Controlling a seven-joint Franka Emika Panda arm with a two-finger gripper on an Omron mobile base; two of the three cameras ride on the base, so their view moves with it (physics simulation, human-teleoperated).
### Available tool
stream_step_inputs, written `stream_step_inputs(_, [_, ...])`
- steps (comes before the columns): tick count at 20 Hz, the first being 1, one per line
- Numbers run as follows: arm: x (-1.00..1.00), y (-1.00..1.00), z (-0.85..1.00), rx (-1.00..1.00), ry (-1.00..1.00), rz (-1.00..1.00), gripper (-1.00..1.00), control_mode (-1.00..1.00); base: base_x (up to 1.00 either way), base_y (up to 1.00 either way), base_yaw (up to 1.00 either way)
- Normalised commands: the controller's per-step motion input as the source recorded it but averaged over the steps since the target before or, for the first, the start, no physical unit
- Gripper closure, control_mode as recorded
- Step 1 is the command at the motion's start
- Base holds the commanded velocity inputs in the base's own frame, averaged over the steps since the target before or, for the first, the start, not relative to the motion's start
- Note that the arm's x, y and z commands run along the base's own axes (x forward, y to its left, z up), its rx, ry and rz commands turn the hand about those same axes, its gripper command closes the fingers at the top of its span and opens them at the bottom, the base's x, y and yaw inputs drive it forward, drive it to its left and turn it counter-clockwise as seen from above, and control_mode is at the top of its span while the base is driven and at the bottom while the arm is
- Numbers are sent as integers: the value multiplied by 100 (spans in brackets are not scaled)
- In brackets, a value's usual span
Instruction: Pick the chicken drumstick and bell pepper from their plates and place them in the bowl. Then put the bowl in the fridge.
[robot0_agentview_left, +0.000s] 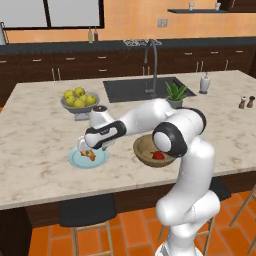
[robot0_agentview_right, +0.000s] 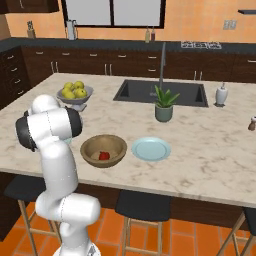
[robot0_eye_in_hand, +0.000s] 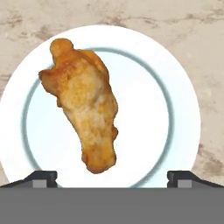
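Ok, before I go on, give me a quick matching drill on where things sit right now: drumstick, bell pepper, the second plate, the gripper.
Things:
1. chicken drumstick
2. bell pepper
3. plate right of the bowl
4. gripper

States:
A. inside the wooden bowl
B. bare, with nothing on it
C. open, poised over the drumstick
D. lying on the pale-blue plate under the hand

Pairs: 1-D, 2-A, 3-B, 4-C
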Motion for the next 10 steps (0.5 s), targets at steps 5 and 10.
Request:
stream_step_inputs(5, [10,11,-25,0,0,0,-100,-100,0,0,0])
stream_step_inputs(10, [17,27,-20,0,0,0,-100,-100,0,0,0])
